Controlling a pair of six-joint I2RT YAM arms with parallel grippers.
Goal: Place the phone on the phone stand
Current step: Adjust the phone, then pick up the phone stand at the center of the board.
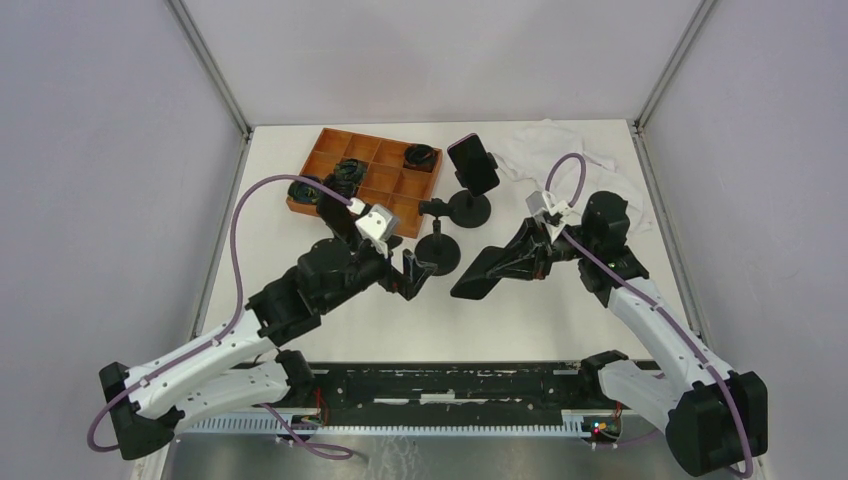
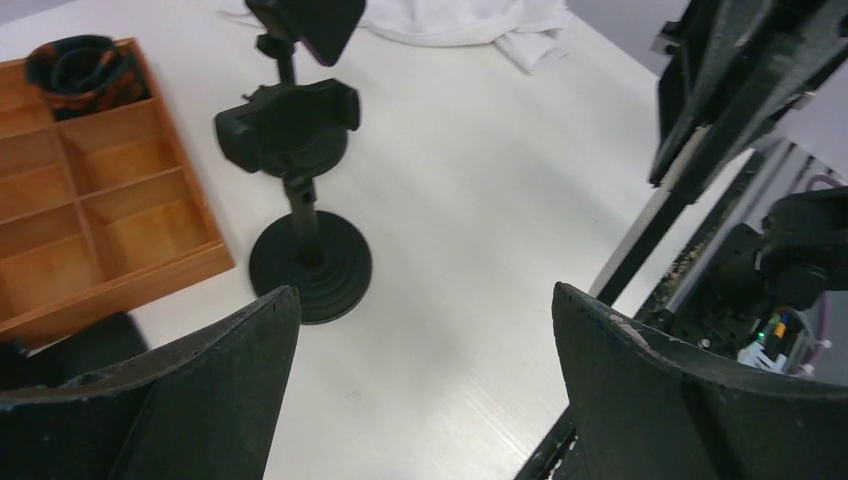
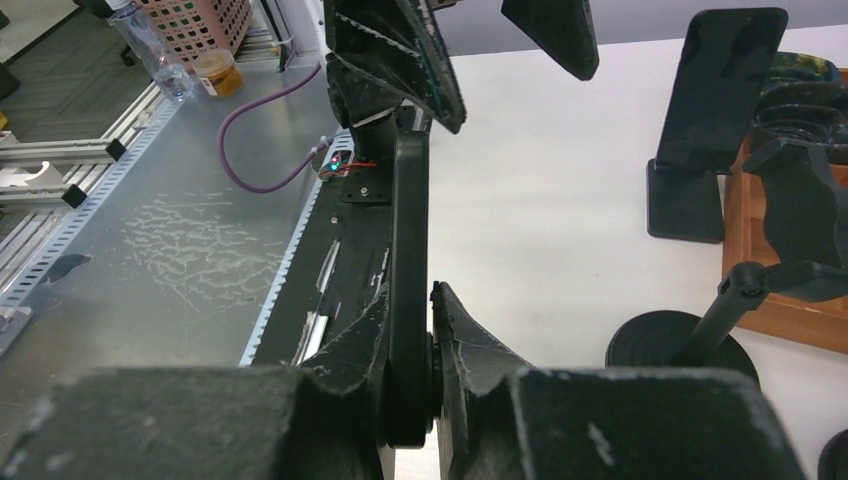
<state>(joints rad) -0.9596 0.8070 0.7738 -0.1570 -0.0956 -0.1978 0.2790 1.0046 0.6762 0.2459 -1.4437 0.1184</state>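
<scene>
My right gripper (image 1: 507, 262) is shut on a black phone (image 1: 477, 279) and holds it above the table, right of centre. In the right wrist view the phone (image 3: 408, 230) stands edge-on, pinched between the fingers (image 3: 460, 330). An empty black phone stand (image 1: 437, 248) with a clamp head stands just left of the phone; it also shows in the left wrist view (image 2: 291, 122) and the right wrist view (image 3: 797, 215). My left gripper (image 1: 416, 274) is open and empty beside that stand's base (image 2: 310, 267). A second stand (image 1: 470, 207) behind it carries another phone (image 1: 473, 163).
A wooden compartment tray (image 1: 372, 176) with coiled dark cables sits at the back left. A crumpled white cloth (image 1: 575, 152) lies at the back right. A black rail (image 1: 450, 385) runs along the table's near edge.
</scene>
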